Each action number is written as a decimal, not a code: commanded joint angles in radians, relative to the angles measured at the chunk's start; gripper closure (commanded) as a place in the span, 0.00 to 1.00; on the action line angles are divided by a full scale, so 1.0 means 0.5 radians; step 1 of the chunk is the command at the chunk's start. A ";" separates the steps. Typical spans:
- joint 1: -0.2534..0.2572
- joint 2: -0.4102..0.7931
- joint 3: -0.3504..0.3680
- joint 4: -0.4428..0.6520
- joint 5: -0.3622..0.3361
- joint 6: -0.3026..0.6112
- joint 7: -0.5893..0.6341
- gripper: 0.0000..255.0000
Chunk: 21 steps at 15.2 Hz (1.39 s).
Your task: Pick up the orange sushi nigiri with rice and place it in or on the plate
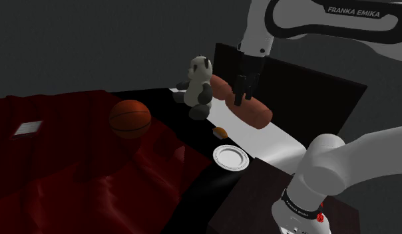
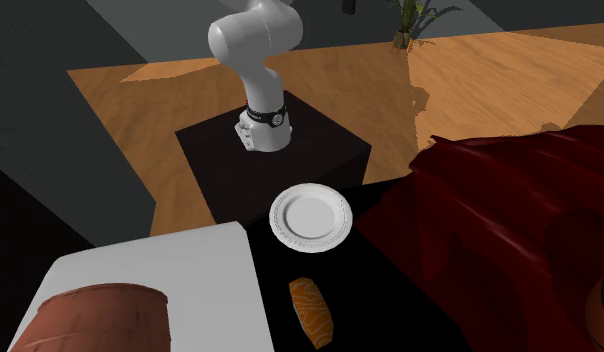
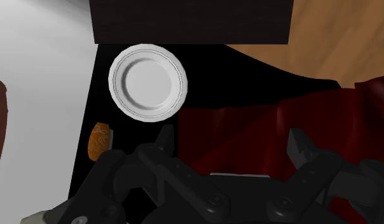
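The orange sushi nigiri (image 1: 221,131) (image 2: 311,310) (image 3: 99,141) lies on the black surface, a short way from the white plate (image 1: 231,158) (image 2: 310,217) (image 3: 148,81). The plate has a ribbed rim and nothing in it. My black gripper (image 1: 243,98) (image 3: 233,143) hangs high above the surface, in front of the reddish bolster in the shoulder view. Its fingers (image 3: 164,140) stand wide apart with nothing between them. In the wrist view the sushi lies off to the outer side of one finger, and the plate sits farther out ahead.
A panda toy (image 1: 200,86) and a reddish-brown bolster (image 1: 249,108) (image 2: 95,318) sit behind the sushi. A basketball (image 1: 130,118) rests on the dark red blanket (image 1: 73,173) (image 2: 510,210). The dark stand (image 2: 275,155) is close to the plate. A white cushion (image 2: 150,280) borders the black strip.
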 commanded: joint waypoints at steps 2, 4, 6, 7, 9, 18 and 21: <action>-0.010 0.017 -0.019 -0.042 -0.017 0.058 -0.026 0.00; -0.032 0.058 -0.056 -0.119 -0.049 0.176 -0.077 0.00; -0.054 0.111 -0.094 -0.187 -0.081 0.296 -0.127 0.00; -0.066 0.141 -0.113 -0.217 -0.096 0.356 -0.151 0.00; -0.090 0.211 -0.152 -0.269 -0.125 0.479 -0.199 0.00; -0.188 0.656 -0.329 -0.374 -0.221 1.040 -0.410 0.00; -0.213 0.846 -0.388 -0.359 -0.232 1.218 -0.482 0.00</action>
